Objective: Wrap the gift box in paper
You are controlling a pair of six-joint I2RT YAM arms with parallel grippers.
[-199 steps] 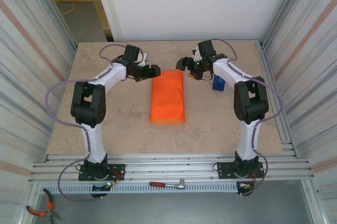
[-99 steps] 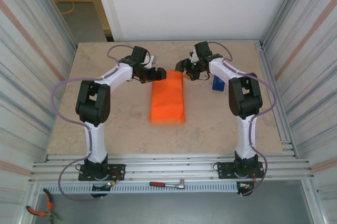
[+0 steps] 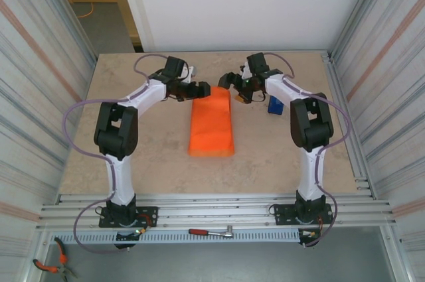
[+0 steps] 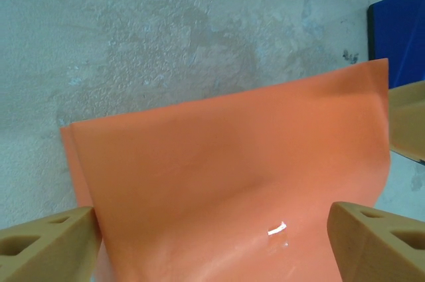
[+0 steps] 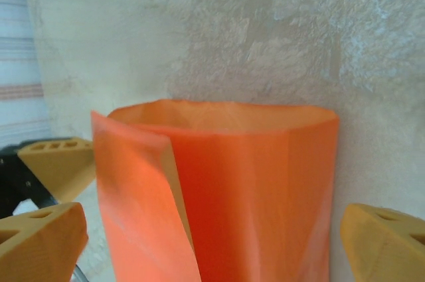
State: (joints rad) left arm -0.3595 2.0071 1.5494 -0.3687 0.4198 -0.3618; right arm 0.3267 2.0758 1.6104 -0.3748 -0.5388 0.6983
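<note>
**gluegun_greg:** ok so where's the paper (image 3: 212, 128) sitting right now?

**tapehead42:** Middle of the desk (image 3: 146, 156), folded over into one long, flat orange bundle, with the long side running away from the arm bases. I can't see the gift box, it's orange all over. On the right wrist cam one end of the bundle gapes open like a squashed tube, and a loose flap overlaps along its left side.

**gluegun_greg:** and the pincers? grabbing anything?

**tapehead42:** Nope, nothing pinched as far as I can see. Both are up at the far end of the bundle, one at each corner, pointing at each other. The left pincer (image 3: 199, 89) is spread wide. On its own cam the tan fingers (image 4: 46, 245) sit at the two bottom corners, with the paper's edge lying between them. The right pincer (image 3: 232, 86) is the same deal, jaws wide and the open tube end filling the gap. The paper comes right up to the fingers on both sides, so I honestly can't tell if they're touching it or just beside it.

**gluegun_greg:** anything else nearby?

**tapehead42:** A blue tape dispenser (image 3: 275, 104) stands just right of the right pincer, apart from the paper.
</note>
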